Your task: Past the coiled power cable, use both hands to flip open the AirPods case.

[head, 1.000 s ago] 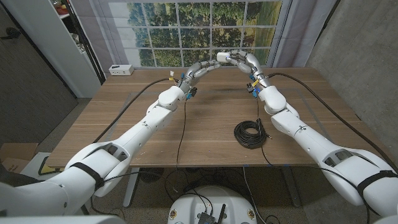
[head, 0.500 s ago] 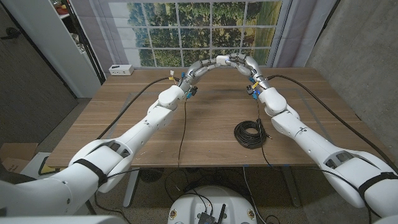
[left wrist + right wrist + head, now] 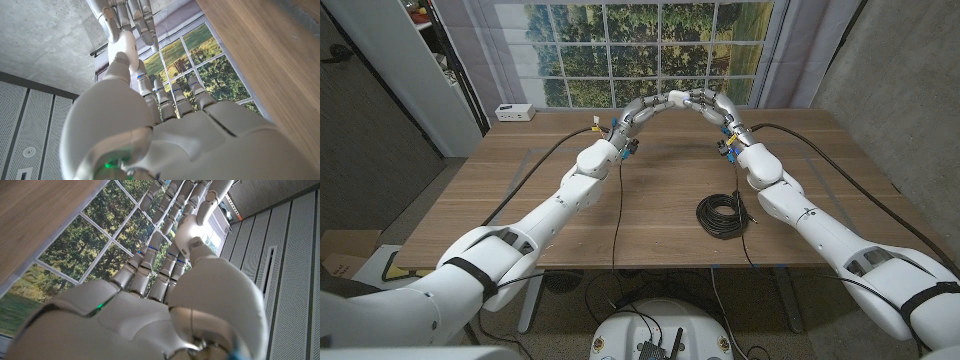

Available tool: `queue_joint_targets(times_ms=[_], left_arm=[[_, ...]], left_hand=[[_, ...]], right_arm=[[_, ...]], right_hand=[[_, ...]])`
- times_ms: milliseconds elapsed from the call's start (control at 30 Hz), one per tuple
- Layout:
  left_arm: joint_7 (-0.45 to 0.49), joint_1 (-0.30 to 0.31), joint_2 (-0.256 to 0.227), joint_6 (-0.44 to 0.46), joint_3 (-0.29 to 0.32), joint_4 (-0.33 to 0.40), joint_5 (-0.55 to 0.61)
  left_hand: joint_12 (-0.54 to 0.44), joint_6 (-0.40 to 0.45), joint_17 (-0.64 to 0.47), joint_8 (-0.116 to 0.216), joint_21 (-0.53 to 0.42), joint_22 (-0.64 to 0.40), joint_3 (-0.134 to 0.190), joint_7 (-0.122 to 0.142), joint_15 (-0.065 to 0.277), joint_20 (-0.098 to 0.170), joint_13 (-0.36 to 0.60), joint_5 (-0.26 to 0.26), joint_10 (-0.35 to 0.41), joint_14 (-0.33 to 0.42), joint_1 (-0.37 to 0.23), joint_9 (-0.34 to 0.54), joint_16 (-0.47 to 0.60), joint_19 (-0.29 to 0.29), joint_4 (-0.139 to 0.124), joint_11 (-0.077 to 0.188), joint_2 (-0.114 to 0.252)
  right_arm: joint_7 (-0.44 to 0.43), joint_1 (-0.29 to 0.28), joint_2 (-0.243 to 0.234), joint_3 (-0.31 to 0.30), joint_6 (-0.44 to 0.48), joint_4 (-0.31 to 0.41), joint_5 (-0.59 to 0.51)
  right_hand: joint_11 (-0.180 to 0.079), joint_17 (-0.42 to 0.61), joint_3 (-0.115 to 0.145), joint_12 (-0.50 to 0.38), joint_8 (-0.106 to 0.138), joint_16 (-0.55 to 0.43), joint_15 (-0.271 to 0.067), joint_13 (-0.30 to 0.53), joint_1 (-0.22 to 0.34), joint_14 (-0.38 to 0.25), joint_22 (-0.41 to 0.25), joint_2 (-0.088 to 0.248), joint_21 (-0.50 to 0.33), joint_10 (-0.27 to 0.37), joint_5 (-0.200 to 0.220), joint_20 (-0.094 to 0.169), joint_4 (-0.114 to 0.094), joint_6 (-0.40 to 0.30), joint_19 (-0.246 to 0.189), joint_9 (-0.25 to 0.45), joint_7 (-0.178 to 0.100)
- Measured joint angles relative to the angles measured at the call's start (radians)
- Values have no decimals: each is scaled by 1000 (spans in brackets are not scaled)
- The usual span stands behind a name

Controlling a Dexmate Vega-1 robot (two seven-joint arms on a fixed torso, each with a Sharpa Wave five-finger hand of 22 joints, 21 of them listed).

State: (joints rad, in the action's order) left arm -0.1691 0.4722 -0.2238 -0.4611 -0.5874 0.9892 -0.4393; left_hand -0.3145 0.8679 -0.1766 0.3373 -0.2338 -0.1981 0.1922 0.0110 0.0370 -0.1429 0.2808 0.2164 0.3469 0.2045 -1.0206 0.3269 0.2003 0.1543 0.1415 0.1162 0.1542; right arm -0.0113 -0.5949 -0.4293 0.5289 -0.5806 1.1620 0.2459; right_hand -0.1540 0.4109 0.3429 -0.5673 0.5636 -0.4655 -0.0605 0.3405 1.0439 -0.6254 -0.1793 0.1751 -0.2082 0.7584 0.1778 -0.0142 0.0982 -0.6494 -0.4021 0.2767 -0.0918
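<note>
Both hands meet above the table's far edge, past the coiled black power cable (image 3: 723, 215). Between their fingertips sits the small white AirPods case (image 3: 677, 97). My left hand (image 3: 645, 108) holds it from the left and my right hand (image 3: 712, 103) from the right. In the left wrist view my left hand (image 3: 165, 130) reaches up to the case (image 3: 123, 44), with the right hand's fingers (image 3: 142, 17) beyond it. The right wrist view has my right hand (image 3: 150, 305) pressing a thumb against the case (image 3: 188, 227). Whether the lid is up I cannot tell.
A small white box (image 3: 515, 112) stands at the far left corner of the wooden table (image 3: 520, 200). Black cables run along both arms across the tabletop. A window lies behind the far edge, and a concrete wall stands to the right.
The right hand has barely moved. Both hands' fingertips meet at the case.
</note>
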Motion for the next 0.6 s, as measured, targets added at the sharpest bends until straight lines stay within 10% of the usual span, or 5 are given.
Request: queue_joint_targets(times_ms=[200,367,600], left_arm=[[-13,0,12,-17,2,-22,-12],[-46,-3,29,-31,13,-53,-44],[-95,-9,42,-42,26,-91,-81]], left_hand=[[-4,9,0,0,-6,0,4,-9,1,5,0,-6,14,10,-16,0,0,5,-1,14,3],[-4,3,-3,0,-10,-4,4,-3,-1,5,0,-9,21,12,-20,-1,0,16,-1,10,7],[-4,-6,-3,0,-10,-5,4,6,-1,0,0,-10,25,12,-22,-1,0,21,-1,14,10]], right_arm=[[40,-1,-11,1,0,3,20],[98,9,-19,4,0,-1,51],[183,28,-27,10,19,-12,96]], right_hand=[[-19,12,-3,-40,-53,24,5,0,-11,53,0,-11,0,-55,1,-22,7,24,8,133,-30],[-9,16,-44,-17,-106,40,12,165,-67,93,0,-48,5,-135,3,-38,3,13,23,115,-98],[-2,23,-61,5,-131,48,13,151,-101,123,0,-71,9,-163,-1,-54,7,13,39,94,-101]])
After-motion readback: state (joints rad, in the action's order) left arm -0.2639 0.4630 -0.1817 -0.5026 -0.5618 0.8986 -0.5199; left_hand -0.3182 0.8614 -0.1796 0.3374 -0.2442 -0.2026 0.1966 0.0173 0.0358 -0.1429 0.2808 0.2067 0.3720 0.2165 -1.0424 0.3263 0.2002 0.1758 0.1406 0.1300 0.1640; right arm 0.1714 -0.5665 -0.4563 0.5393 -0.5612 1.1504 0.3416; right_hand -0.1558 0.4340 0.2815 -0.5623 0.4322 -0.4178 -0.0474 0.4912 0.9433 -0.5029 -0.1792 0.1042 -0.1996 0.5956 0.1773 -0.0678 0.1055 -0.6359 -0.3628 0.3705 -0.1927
